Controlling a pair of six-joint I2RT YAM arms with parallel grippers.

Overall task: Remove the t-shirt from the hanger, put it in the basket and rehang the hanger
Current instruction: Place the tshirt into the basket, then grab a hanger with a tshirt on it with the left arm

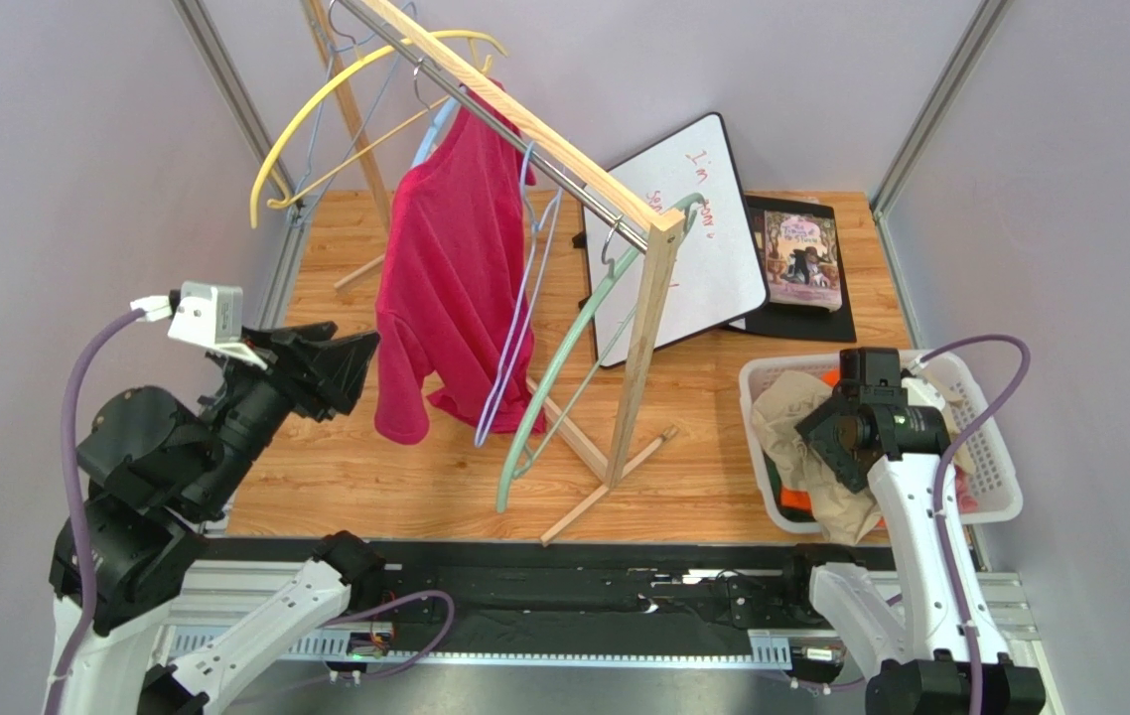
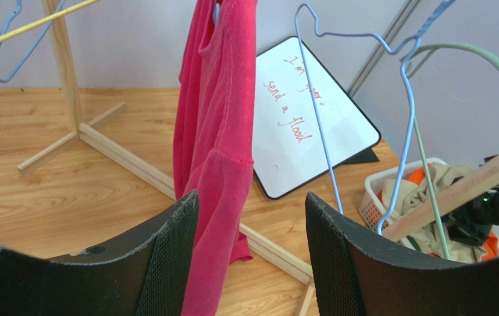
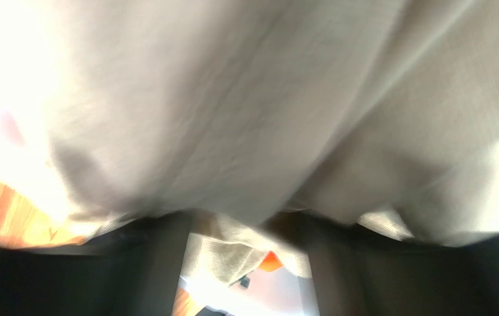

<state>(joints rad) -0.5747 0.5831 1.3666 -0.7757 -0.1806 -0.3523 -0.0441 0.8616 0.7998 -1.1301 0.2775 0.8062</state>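
A pink t-shirt [image 1: 452,268] hangs from a hanger whose pale blue top [image 1: 444,116] just shows under the wooden rack rail [image 1: 556,149]. In the left wrist view the shirt [image 2: 216,131] hangs straight ahead, running down past the left fingertip and out of view. My left gripper [image 1: 355,358] is open and empty, just left of the shirt's hem; in its own view the gripper [image 2: 252,195] shows both pads apart. My right gripper [image 1: 832,432] is over the laundry basket, jaws apart [image 3: 245,224], with beige cloth [image 3: 245,99] draped across the fingertips.
Empty hangers on the rail: yellow [image 1: 318,112], lavender wire [image 1: 512,343], green [image 1: 571,373]. The rack's wooden feet [image 1: 601,462] cross the floor. A whiteboard [image 1: 691,224] and a book [image 1: 802,256] lie behind. The white basket [image 1: 974,492] holds beige and orange clothes.
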